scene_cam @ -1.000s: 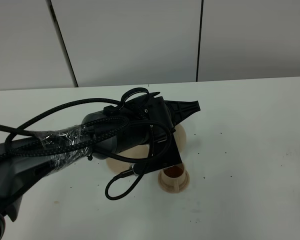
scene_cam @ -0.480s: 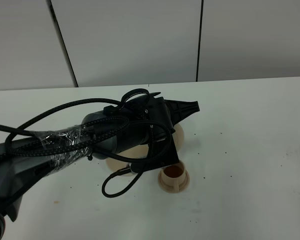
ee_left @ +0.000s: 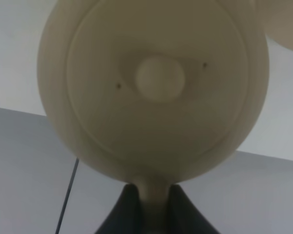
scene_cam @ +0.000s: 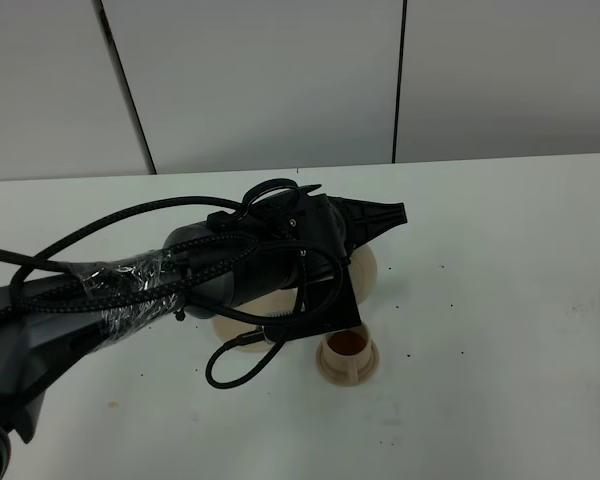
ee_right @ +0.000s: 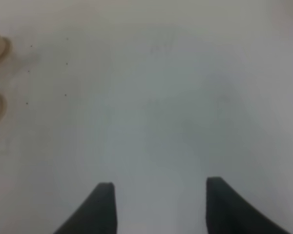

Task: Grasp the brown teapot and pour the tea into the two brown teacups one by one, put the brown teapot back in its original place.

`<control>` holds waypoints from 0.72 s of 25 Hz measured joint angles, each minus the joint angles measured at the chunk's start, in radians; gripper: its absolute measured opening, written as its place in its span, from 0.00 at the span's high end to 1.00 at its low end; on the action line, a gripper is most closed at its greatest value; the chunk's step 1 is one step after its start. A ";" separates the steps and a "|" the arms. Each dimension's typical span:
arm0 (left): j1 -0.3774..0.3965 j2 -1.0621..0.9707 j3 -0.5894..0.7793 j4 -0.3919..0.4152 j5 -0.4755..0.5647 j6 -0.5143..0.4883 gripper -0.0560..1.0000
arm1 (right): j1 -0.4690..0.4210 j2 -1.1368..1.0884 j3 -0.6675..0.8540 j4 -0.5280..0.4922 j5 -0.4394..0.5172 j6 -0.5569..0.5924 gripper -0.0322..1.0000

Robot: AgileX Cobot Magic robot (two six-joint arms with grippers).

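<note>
Across the white table (scene_cam: 500, 250) we see the left arm (scene_cam: 130, 285) reaching mid-table. Its left gripper (ee_left: 154, 195) is clamped tight on the brown teapot (ee_left: 154, 83) by the handle. From the pot, the round plate (scene_cam: 228, 324) lies at eight o'clock and a teacup (scene_cam: 347, 357) holding brown liquid at six. Our right gripper (ee_right: 160, 184) hangs with its jaws spread, empty.

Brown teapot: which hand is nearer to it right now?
Left. The left hand is shut on the brown teapot, gripping its handle. The right hand hangs open above the table, and its wrist view shows no teapot.
</note>
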 joint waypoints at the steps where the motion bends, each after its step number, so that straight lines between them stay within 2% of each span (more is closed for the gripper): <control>1: 0.000 0.000 0.000 0.000 -0.001 0.001 0.79 | 0.000 0.000 0.000 0.000 0.000 0.000 0.57; 18: -0.016 0.000 0.000 -0.020 0.017 0.025 0.79 | 0.000 0.000 0.000 0.000 0.000 0.000 0.57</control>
